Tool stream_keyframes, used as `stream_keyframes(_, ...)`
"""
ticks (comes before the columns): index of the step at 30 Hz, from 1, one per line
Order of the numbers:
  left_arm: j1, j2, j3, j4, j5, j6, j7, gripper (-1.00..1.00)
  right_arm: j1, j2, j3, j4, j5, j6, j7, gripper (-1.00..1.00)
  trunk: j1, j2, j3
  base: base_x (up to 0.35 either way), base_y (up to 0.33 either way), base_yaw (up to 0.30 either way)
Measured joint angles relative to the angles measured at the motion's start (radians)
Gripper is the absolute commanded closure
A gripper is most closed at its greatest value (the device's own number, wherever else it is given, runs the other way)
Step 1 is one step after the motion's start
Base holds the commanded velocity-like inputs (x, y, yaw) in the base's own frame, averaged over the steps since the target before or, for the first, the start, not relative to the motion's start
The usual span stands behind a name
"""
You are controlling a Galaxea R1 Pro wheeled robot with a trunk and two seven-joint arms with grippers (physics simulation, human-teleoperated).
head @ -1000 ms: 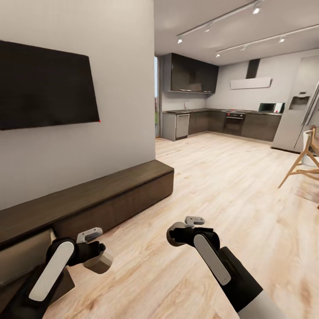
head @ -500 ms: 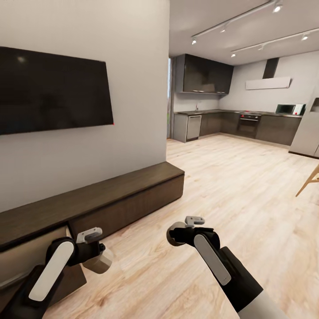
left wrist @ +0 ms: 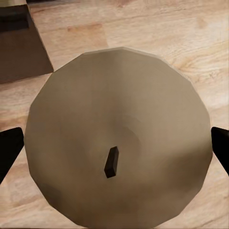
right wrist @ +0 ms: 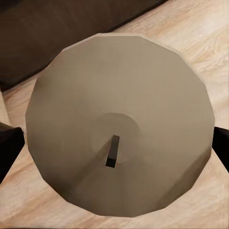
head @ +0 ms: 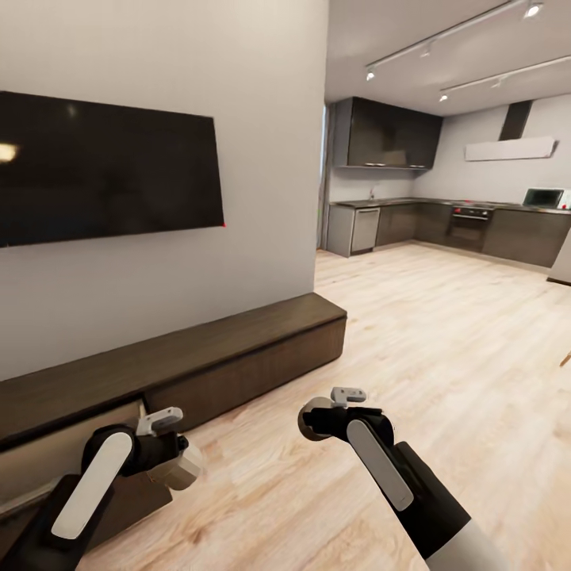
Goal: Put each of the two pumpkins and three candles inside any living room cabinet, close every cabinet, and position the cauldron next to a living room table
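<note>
Beige candle gripped in left claw, 2nd candle in right claw, cabinet beside left.

Long dark-brown cabinet runs under a wall TV, one drawer pulled out at the left end. Left gripper and right gripper each carry a beige candle over wood floor. Kitchen behind.

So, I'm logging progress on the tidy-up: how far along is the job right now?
Midway. Each gripper is shut on a beige round candle with a dark wick: left candle, right candle. The long, low dark-brown wood cabinet has a drawer pulled out beside the left gripper. Left to do: put both candles inside and close it. Pumpkins, third candle and cauldron: cannot tell.
</note>
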Motion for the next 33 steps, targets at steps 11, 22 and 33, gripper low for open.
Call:
stream_keyframes(11, 0.0, 0.001, 0.001, -0.001, 0.0, 0.001, -0.001, 1.0, 0.0, 0.001, 0.002, 0.0, 0.0, 0.0, -0.001, 1.0, 0.0, 0.0, 0.0, 0.0, 0.002, 0.292)
stream_keyframes(22, 0.0, 0.0, -0.001, -0.001, 0.0, 0.001, -0.003, 1.0, 0.0, 0.001, 0.003, 0.0, 0.0, -0.001, -0.002, 1.0, 0.0, 0.0, 0.0, 0.0, 0.127, 0.292)
stream_keyframes(33, 0.0, 0.0, -0.002, -0.001, -0.001, 0.001, -0.006, 1.0, 0.0, 0.001, 0.003, 0.0, -0.001, 0.0, -0.002, 1.0, 0.0, 0.0, 0.0, -0.047, 0.065, 0.292)
